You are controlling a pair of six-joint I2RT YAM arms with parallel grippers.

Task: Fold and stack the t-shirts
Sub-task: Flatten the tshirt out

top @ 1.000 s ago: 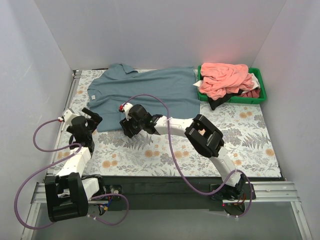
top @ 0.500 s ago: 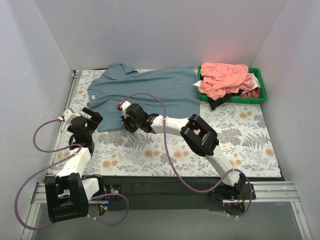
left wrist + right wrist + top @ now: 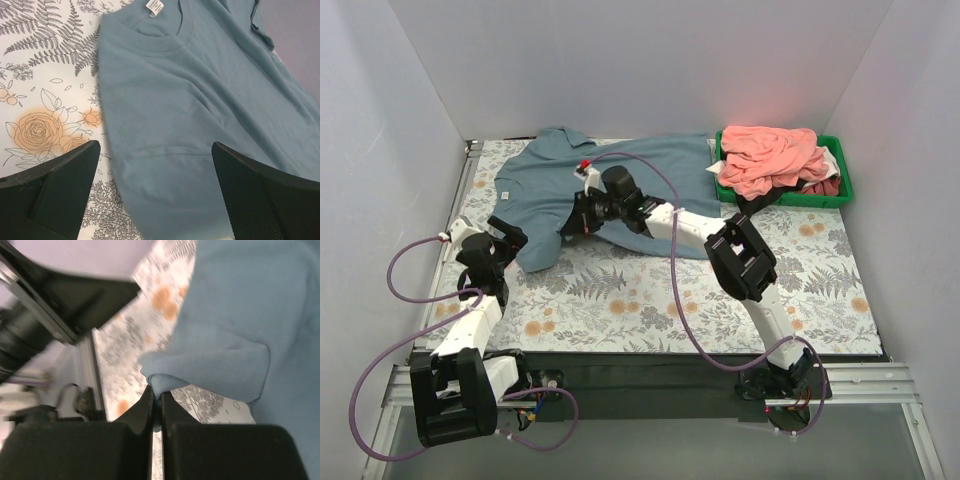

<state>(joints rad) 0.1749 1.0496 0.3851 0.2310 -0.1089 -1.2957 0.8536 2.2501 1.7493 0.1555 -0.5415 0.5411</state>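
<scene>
Clearly, right claw (image 3: 156, 399) is pinched tight on the grey-blue t-shirt (image 3: 660, 180) hem.
Only its wrist view shows the gripped fold; overhead shows the shirt spread across the worktop (image 3: 620, 305), left claw (image 3: 155, 150) gaping, empty, at its edge.

Open surface (image 3: 620, 312) along the near edge; right arm (image 3: 740, 265) spans the middle over the blue t-shirt (image 3: 665, 172), green bin (image 3: 844, 180) occupies far-right corner

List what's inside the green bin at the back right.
The green bin holds a salmon-pink shirt on top; a white piece, a dark red piece and a black piece peek out beneath it. The pink cloth hides the bin's floor and anything deeper.
</scene>
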